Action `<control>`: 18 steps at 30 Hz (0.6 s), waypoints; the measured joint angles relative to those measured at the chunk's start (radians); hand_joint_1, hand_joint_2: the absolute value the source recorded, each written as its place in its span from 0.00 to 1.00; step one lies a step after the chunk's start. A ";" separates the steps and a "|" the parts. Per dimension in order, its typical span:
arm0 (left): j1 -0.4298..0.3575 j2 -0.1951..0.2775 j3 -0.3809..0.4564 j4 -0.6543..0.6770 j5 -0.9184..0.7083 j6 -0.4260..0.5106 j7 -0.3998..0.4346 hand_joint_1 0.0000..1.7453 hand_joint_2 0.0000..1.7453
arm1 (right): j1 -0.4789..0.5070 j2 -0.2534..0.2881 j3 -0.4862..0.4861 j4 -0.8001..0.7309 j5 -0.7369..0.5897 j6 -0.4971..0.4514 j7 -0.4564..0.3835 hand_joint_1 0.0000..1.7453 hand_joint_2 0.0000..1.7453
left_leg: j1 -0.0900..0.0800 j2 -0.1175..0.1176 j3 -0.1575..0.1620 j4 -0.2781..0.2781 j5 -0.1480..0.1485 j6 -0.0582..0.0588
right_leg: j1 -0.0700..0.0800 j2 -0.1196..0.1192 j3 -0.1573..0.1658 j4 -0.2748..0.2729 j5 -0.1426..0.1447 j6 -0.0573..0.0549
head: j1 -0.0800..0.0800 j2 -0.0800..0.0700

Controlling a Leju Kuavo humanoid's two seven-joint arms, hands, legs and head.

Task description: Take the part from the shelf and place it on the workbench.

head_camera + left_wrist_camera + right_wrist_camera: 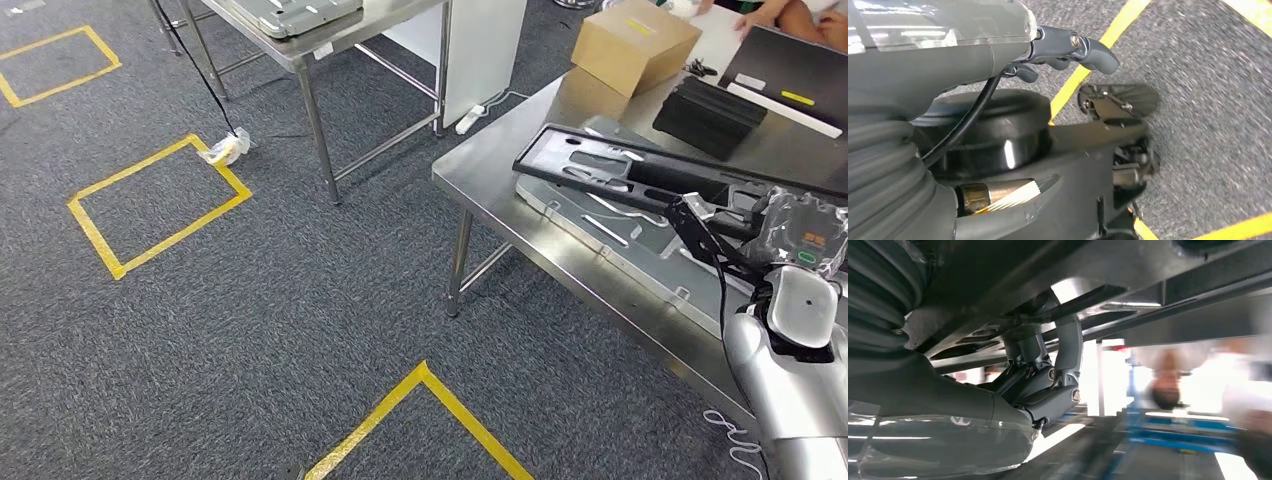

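Held along the 10-to-4 line above the steel tabletop, long black perforated metal part; right robot hand gripping its 4 o'clock end, left robot hand hanging, open, holding nothing.

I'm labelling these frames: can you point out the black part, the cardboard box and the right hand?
black part [600, 172]: head view, its long frame edge.
cardboard box [634, 45]: head view, its top face.
right hand [1048, 385]: right wrist view, its grey fingers.
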 joint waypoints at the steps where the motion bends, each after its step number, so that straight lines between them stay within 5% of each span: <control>1: -0.003 -0.001 0.000 0.000 0.004 0.008 -0.004 0.00 1.00 | -0.006 -0.004 -0.012 0.028 0.010 -0.004 0.009 1.00 1.00 | -0.002 0.003 -0.001 0.001 0.000 -0.002 | 0.004 0.003 0.000 0.001 -0.001 -0.006 | 0.000 0.000; 3: -0.007 -0.007 0.001 0.000 0.013 0.043 -0.011 0.00 1.00 | -0.018 -0.012 -0.036 0.093 0.016 -0.004 0.014 1.00 1.00 | -0.001 0.002 0.000 0.007 -0.006 -0.009 | 0.001 0.008 0.000 -0.001 0.001 -0.017 | -0.001 0.000; 5: -0.008 -0.018 0.004 -0.003 0.015 0.079 -0.010 0.00 1.00 | -0.031 -0.015 -0.053 0.156 0.007 -0.002 0.007 1.00 1.00 | 0.003 -0.023 -0.020 0.054 -0.040 -0.017 | -0.003 0.012 0.002 -0.004 0.003 -0.031 | -0.001 0.000; 9: -0.005 -0.028 0.011 -0.009 0.010 0.099 -0.004 0.00 1.00 | -0.039 -0.008 -0.071 0.252 -0.013 0.000 0.000 1.00 1.00 | 0.006 -0.061 -0.138 0.295 -0.141 -0.023 | 0.002 0.024 0.000 -0.003 0.004 -0.042 | -0.001 0.000; 11: -0.003 -0.029 0.015 -0.012 0.010 0.089 -0.002 0.00 1.00 | -0.038 0.000 -0.079 0.289 -0.026 0.003 -0.002 1.00 1.00 | 0.006 -0.061 -0.131 0.268 -0.100 -0.016 | 0.006 0.033 0.000 -0.002 0.004 -0.042 | -0.001 0.000; 13: -0.003 -0.029 0.021 -0.015 0.010 0.076 0.001 0.00 1.00 | -0.038 0.012 -0.091 0.318 -0.037 0.006 -0.005 0.50 0.50 | 0.002 -0.069 -0.067 0.126 -0.026 0.000 | 0.008 0.042 0.001 -0.001 0.004 -0.042 | -0.001 0.000; 15: -0.004 -0.029 0.027 -0.017 0.010 0.068 0.004 0.00 1.00 | -0.038 0.026 -0.101 0.342 -0.044 0.015 -0.004 0.00 0.00 | -0.002 -0.076 -0.022 0.026 0.007 0.008 | 0.009 0.048 -0.001 0.000 0.005 -0.038 | 0.000 0.000; 18: -0.004 -0.031 0.039 -0.019 0.008 0.065 0.010 0.00 1.00 | -0.028 0.049 -0.113 0.369 -0.053 0.037 0.000 0.00 0.00 | -0.003 -0.077 -0.014 0.003 0.011 -0.001 | 0.008 0.051 -0.005 0.000 0.007 -0.033 | 0.000 0.000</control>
